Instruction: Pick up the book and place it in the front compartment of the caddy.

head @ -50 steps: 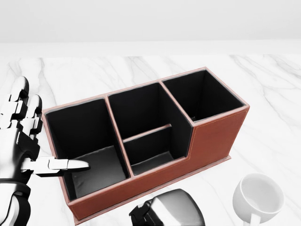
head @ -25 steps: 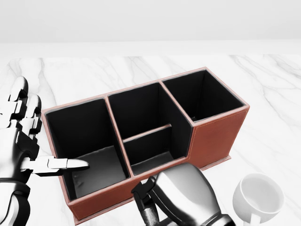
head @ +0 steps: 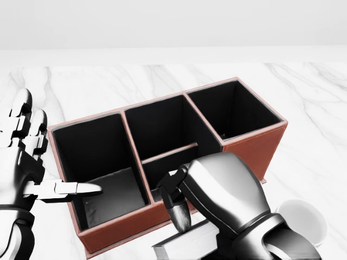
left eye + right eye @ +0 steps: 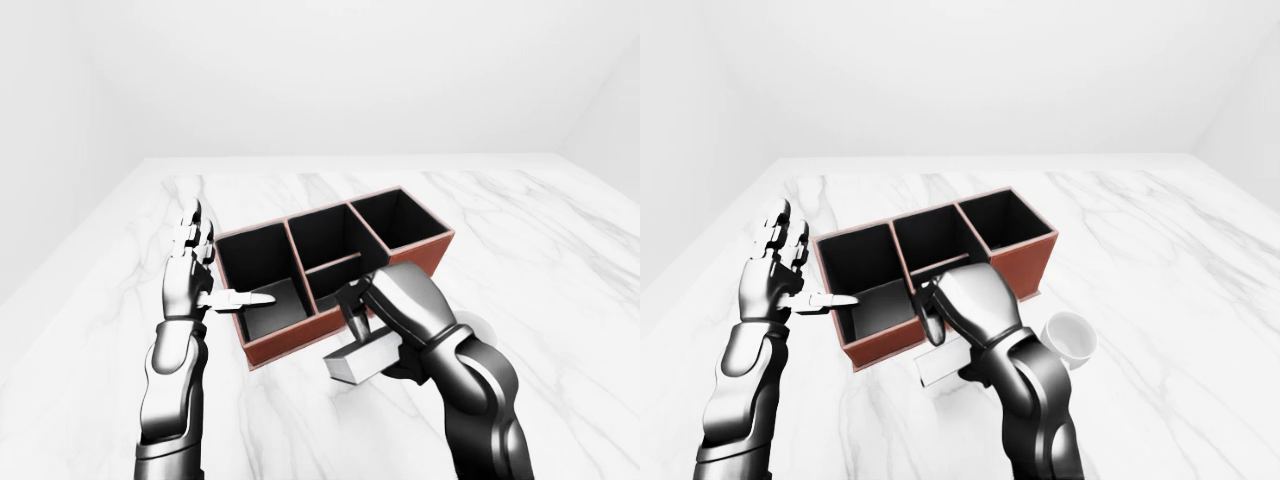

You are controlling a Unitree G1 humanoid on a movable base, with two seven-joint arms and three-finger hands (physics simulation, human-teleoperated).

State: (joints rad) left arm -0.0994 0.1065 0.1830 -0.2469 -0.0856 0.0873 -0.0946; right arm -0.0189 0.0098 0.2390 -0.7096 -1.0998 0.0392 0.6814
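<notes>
A red-brown caddy (image 3: 254, 147) with black compartments fills the middle of the head view. My right hand (image 3: 177, 208) is shut on a grey book (image 3: 187, 244), held flat and low against the caddy's near wall at the bottom of the view. The hand's back covers part of the small middle compartment (image 3: 162, 167) in front of the low divider. The book also shows in the left-eye view, book (image 4: 360, 361). My left hand (image 3: 40, 162) stands open at the caddy's left end, its thumb (image 3: 81, 189) reaching over the rim of the left compartment.
A white mug (image 4: 1070, 335) stands on the marble table (image 3: 303, 92) to the right of my right arm, near the caddy's right end. In the head view the mug (image 3: 306, 216) is half hidden by the arm.
My right hand has come up from the bottom edge of the head view toward the caddy, bringing the book into view and covering the mug. The left hand has not moved.
</notes>
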